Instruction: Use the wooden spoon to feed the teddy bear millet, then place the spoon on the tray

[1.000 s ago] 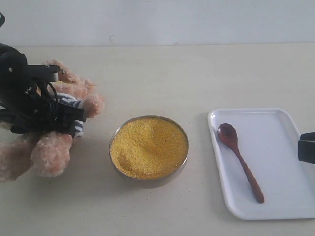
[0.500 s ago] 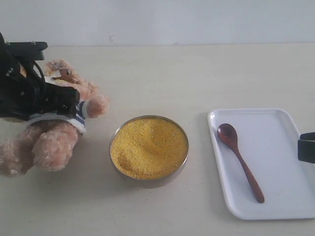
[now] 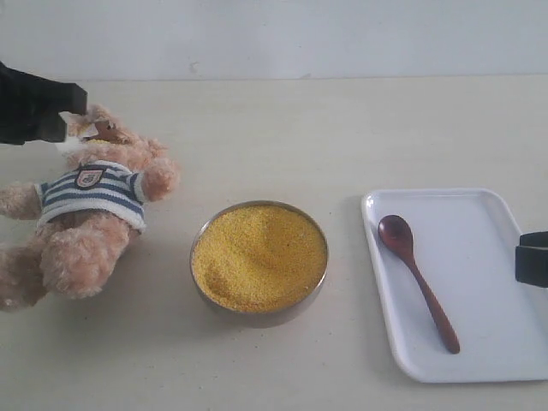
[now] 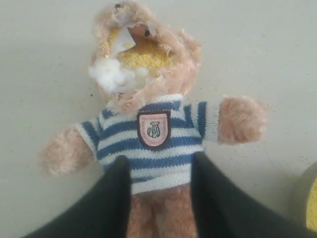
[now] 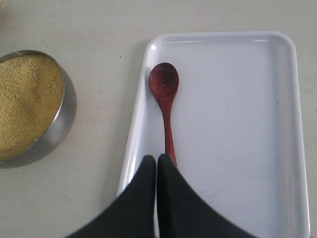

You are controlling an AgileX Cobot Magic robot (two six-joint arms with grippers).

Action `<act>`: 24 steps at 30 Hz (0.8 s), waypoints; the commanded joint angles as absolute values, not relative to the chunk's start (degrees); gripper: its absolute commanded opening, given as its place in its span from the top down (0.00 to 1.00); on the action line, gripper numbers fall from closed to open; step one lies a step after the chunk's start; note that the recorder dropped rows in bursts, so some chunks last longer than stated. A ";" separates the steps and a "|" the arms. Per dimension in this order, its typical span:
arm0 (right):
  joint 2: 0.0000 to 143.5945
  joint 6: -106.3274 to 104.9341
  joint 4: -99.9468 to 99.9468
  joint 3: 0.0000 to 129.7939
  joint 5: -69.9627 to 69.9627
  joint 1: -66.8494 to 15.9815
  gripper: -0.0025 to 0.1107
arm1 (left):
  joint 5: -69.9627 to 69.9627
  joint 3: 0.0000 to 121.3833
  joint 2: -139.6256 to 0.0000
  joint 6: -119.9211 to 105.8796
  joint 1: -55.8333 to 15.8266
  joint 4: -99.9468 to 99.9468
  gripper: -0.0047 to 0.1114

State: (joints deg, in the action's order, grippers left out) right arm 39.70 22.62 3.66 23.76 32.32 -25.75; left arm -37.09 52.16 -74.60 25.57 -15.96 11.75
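spoon in the tray, bear on its back by the bowl

we see the wooden spoon (image 3: 421, 287) lying slantwise in the left part of the tray (image 3: 488, 257), its bowl toward the far side. the right tool (image 5: 157, 159) has its fingers pressed together with nothing between them and hangs over the tray just beside the handle's end. the teddy bear (image 3: 90, 201) lies flat on the bench (image 3: 300, 128), left of the metal bowl (image 3: 257, 318). the left tool (image 4: 159, 163) is partly open, a finger on either side of the bear's waist in the left wrist view; we cannot tell whether they touch it. yellow grains lie on the bear's face. the millet (image 3: 259, 255) fills the bowl, which sits between bear and tray.
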 commanded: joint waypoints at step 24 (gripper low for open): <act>32.64 24.98 3.29 8.68 8.81 -25.76 0.98 | -26.68 32.81 0.00 26.14 -15.42 16.21 0.92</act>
